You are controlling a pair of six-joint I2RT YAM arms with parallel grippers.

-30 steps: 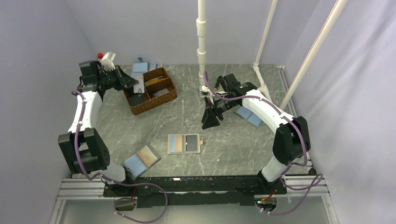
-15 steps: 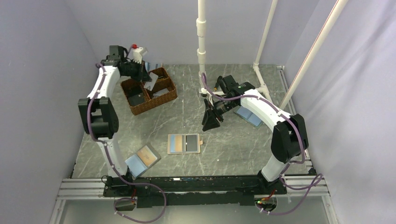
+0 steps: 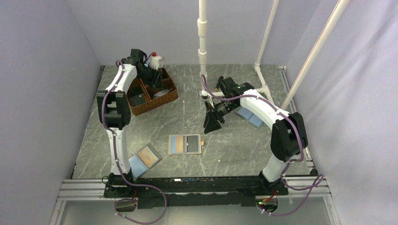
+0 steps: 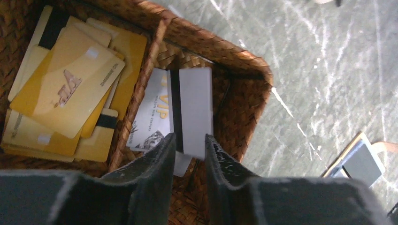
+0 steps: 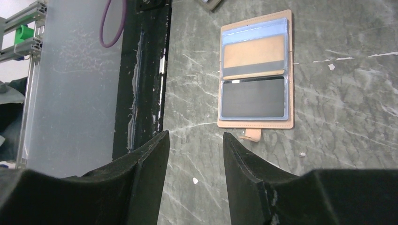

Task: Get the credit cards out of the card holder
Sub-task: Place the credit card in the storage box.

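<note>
The card holder lies open and flat on the table, pale tan edging round its two panels. A tan card sits in one pocket and a dark card in the other. My right gripper hovers open above the table just beyond the holder's tab, with nothing between its fingers. My left gripper hangs over the right compartment of a wicker basket. Its jaws stand slightly apart. Below them a grey card with a black stripe lies loose on a white VIP card.
Several yellow cards lie in another of the basket's compartments. A folder with one brown half lies at the front left. A blue folder lies partly under my right arm. White pipe posts rise at the back.
My left arm has swung right, from the basket's left side to over its right compartment, and its jaws have parted. The right arm has barely moved.
</note>
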